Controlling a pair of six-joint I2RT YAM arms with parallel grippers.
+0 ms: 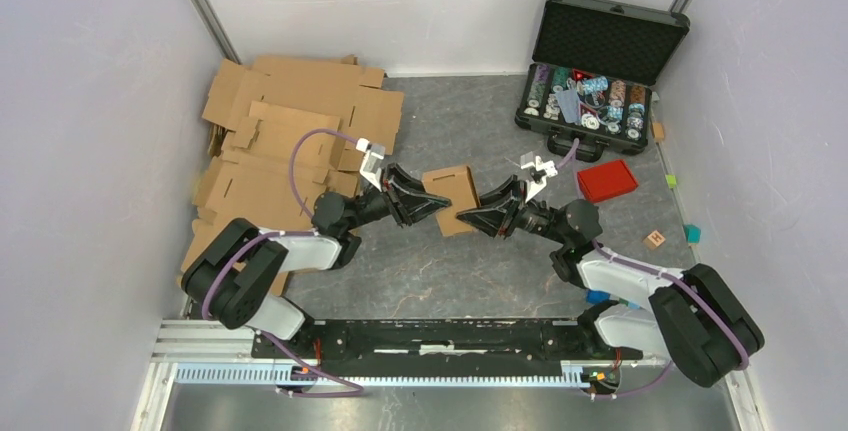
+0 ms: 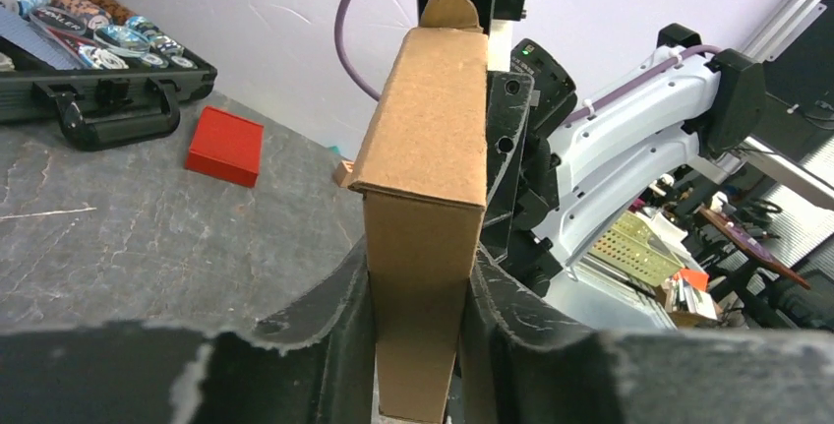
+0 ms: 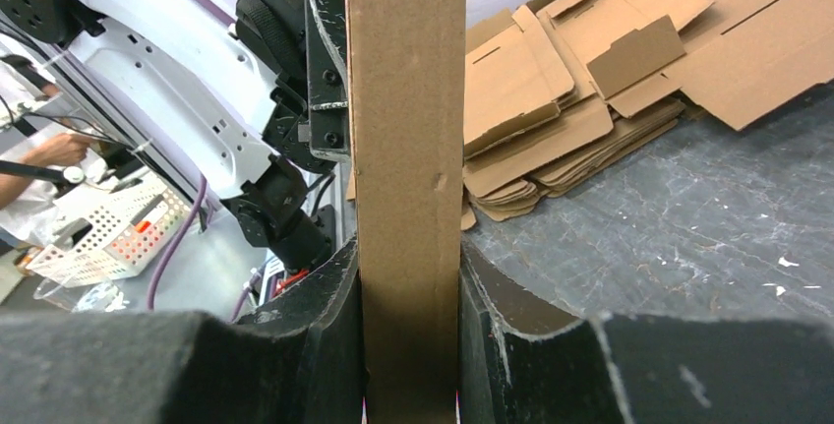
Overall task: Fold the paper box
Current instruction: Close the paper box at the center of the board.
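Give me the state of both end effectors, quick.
Left end effector: closed, holding the paper box.
Right end effector: closed, holding the same paper box from the opposite end.

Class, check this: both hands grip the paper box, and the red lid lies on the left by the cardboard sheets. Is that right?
No: the red lid lies on the right, by the black case, as the top external view shows. Left hand and right hand grip the paper box.

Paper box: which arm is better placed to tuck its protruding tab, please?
Probably the right: both clamp the paper box, but the tab sticks out at the end far from the left gripper, beside the right gripper.
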